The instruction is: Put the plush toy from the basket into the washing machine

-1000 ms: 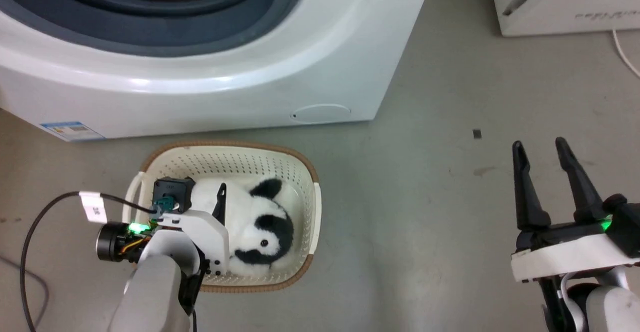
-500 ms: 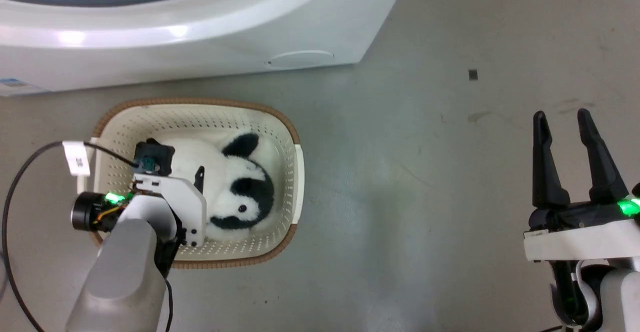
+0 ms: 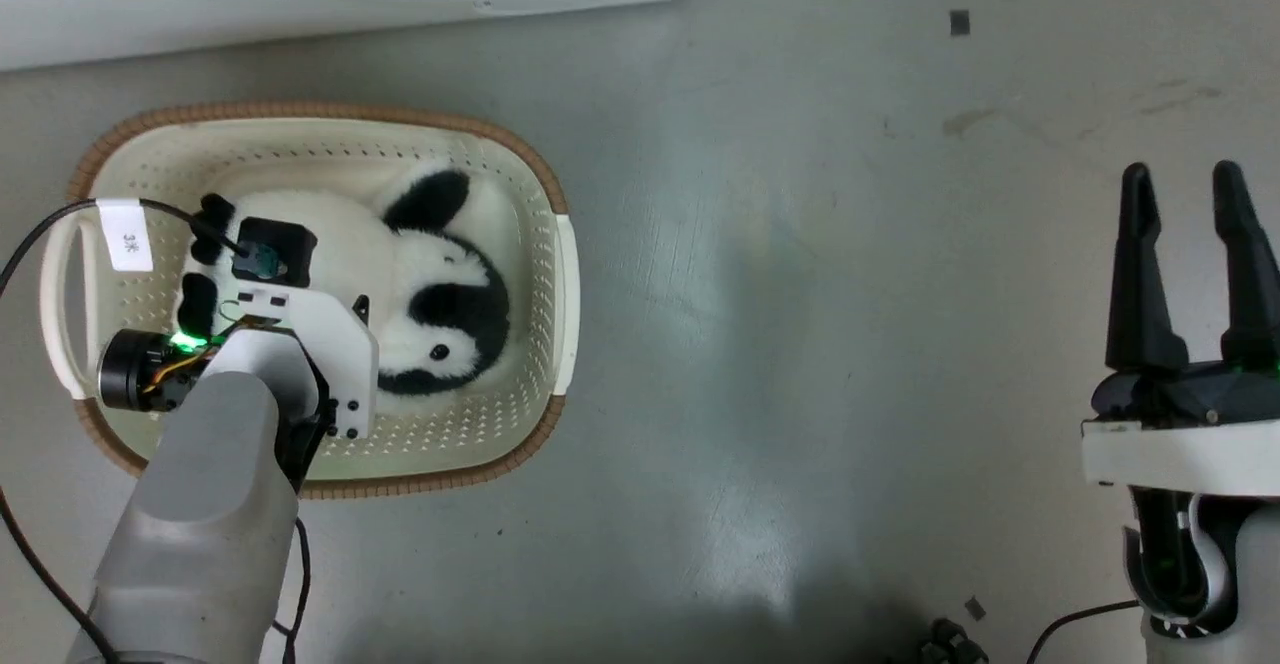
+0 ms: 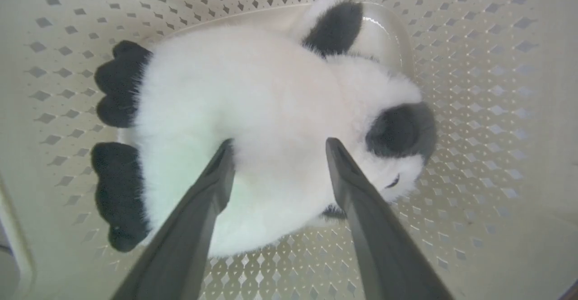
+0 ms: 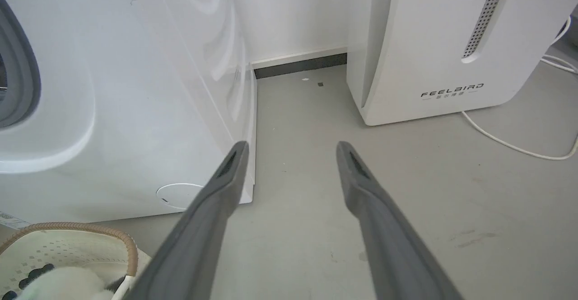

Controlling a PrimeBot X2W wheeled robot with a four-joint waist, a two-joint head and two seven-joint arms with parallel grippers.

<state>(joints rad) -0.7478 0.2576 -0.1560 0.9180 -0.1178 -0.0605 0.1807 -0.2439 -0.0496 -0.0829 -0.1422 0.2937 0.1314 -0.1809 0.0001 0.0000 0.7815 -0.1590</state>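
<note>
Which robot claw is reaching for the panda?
The left gripper: its open fingers point at the plush toy inside the basket. The right gripper is over the floor, well aside.

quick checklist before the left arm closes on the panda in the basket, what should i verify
1. The left gripper is open: ok, fingers spread.
2. Its tips are aimed at the plush panda: ok, both over the white body.
3. Tips touch the fur: cannot tell.
4. The panda lies free in the basket: ok, nothing on it.
5. The right gripper is out of the way: ok, open over bare floor.
6. The washing machine door is open: cannot tell, porthole cut off at the picture's edge.
</note>
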